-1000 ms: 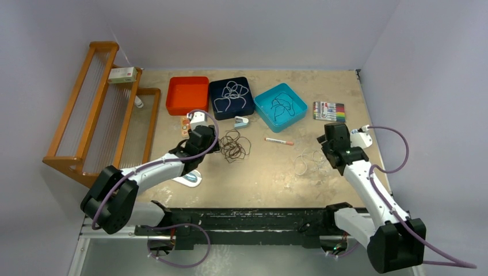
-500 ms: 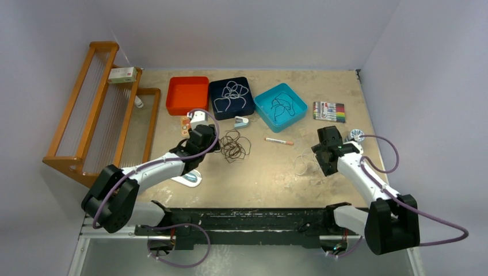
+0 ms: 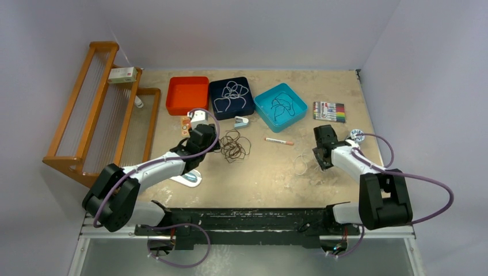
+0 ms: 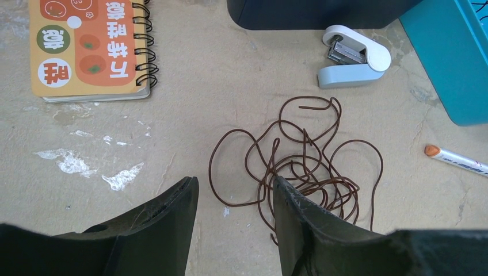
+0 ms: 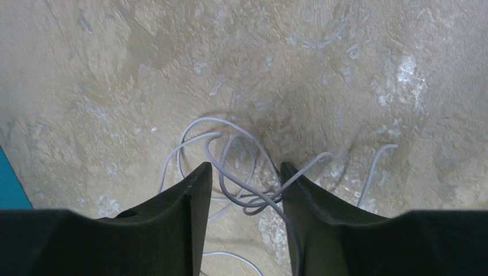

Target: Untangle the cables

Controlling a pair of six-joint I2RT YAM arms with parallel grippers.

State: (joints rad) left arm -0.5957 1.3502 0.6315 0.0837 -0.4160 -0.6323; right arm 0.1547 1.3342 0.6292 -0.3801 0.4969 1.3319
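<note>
Brown and grey tangles, one per gripper

Left of the pen (image 3: 279,141), the brown cable (image 4: 299,167) lies knotted. The left gripper (image 4: 235,190) is held half-wide at its edge, nothing clamped. One outer loop should be pinched, not the dense core. The stapler (image 4: 354,57), also left of the pen, could be snagged. Right of the pen, the white-grey cable (image 5: 248,202) is straddled by the half-wide right gripper (image 5: 244,169); a single strand should be taken.

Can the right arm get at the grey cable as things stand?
Probably yes: the right gripper sits low over the grey cable, jaws apart astride its loops, with nothing else on the table between them.
</note>
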